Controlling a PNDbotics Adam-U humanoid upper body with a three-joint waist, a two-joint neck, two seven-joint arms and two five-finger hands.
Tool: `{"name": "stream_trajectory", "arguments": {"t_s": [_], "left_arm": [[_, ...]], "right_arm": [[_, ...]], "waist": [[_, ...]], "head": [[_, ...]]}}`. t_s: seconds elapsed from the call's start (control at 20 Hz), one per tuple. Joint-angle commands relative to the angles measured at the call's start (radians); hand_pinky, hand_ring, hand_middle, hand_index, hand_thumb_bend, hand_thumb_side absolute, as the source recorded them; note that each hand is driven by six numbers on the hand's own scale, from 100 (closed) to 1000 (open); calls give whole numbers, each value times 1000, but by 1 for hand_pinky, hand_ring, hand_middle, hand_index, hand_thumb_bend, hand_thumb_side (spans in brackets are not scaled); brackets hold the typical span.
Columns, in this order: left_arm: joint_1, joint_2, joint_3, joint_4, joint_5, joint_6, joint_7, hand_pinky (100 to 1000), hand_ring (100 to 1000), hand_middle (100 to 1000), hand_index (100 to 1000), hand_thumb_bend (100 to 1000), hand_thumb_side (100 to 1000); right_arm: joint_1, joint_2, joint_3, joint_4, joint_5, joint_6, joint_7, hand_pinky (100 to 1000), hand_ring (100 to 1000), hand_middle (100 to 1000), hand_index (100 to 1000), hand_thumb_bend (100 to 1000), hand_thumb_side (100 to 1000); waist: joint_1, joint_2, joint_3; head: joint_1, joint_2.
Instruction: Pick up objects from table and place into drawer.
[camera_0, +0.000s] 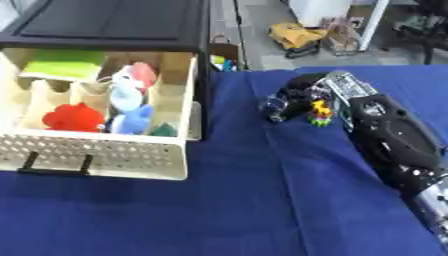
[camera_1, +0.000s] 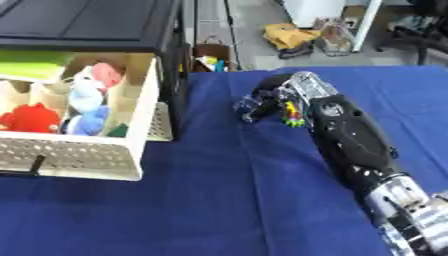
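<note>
right robot hand (camera_0: 296, 97) | curled over small multicoloured toy (camera_0: 320, 113) | blue table (camera_0: 245, 200)

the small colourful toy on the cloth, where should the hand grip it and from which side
Probably from above and the right. The toy stands upright on the blue cloth, yellow on top, green and red below, so pinching its narrow upper part suits it. The right hand is already curled over it from that side; whether it touches cannot be told. The drawer lies left.
</note>
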Motion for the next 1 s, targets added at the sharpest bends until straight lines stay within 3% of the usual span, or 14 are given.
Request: {"name": "stream_trajectory", "arguments": {"t_s": [0.05, 0.3, 0.75, 1.0], "left_arm": [[-9, 17, 0, -13, -5, 3, 0, 595, 721, 731, 872, 213, 1000], [-10, 16, -1, -13, -8, 5, 0, 595, 721, 731, 872, 212, 1000], [-11, 17, -1, -13, -12, 2, 1, 595, 721, 731, 872, 212, 1000], [-12, 17, 0, -13, -13, 1, 2, 595, 721, 731, 872, 210, 1000]], "right_arm": [[-18, -9, -9, -3, 12, 9, -11, 739, 881, 694, 920, 430, 1000], [-17, -5, -10, 0, 18, 14, -23, 739, 879, 684, 896, 413, 1000], [-10, -3, -7, 1, 20, 29, -57, 710, 841, 605, 757, 277, 1000], [-6, -2, -5, 6, 30, 30, -61, 705, 830, 582, 726, 315, 982]], "waist": [[4, -15, 3], [3, -13, 4], [3, -12, 9], [3, -11, 11]], "head": [[-5, -10], [-7, -12], [-12, -14], [-15, -15]]}}
